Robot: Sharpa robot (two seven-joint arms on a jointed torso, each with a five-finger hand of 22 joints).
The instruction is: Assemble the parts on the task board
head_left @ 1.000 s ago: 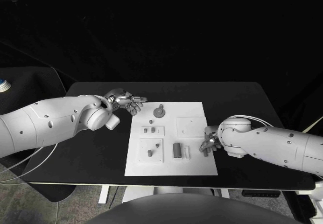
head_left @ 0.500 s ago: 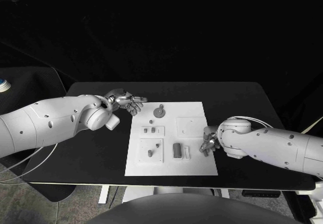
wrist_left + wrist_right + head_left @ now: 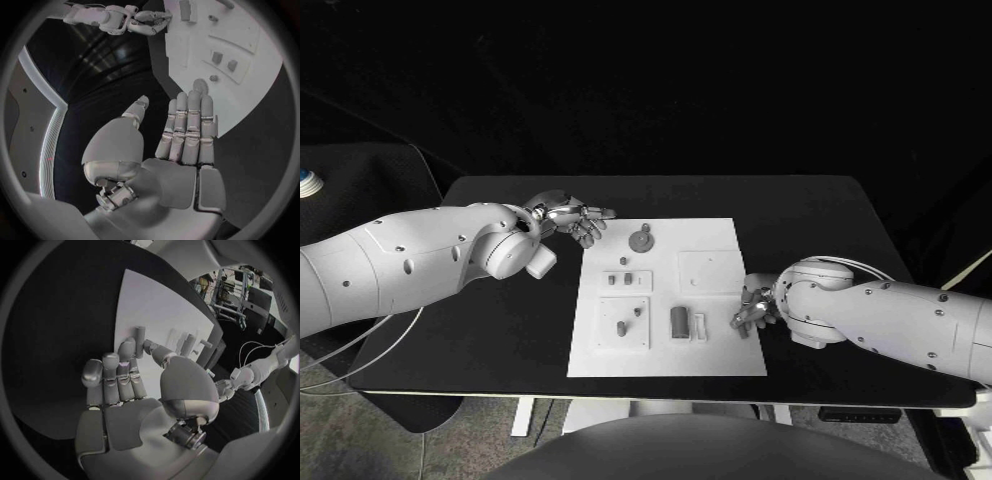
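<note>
Lying flat in the middle of the matte black worktop [image 3: 502, 330], the task board [image 3: 718, 345] is a thin white rectangular plate with raised square plates on it. Small grey parts [image 3: 679, 322] sit on it: a round disc with a tab near the far edge, short pegs on the squares, and a dark upright block toward the near side. The left robot hand [image 3: 571, 220], silver and segmented, hovers off the board's far left corner, fingers straight and close together, holding nothing. The right robot hand [image 3: 751, 305] sits at the board's right edge, holding a small grey peg between its fingers. Since a second ago the right arm has shifted slightly toward the robot; the left looks unchanged.
</note>
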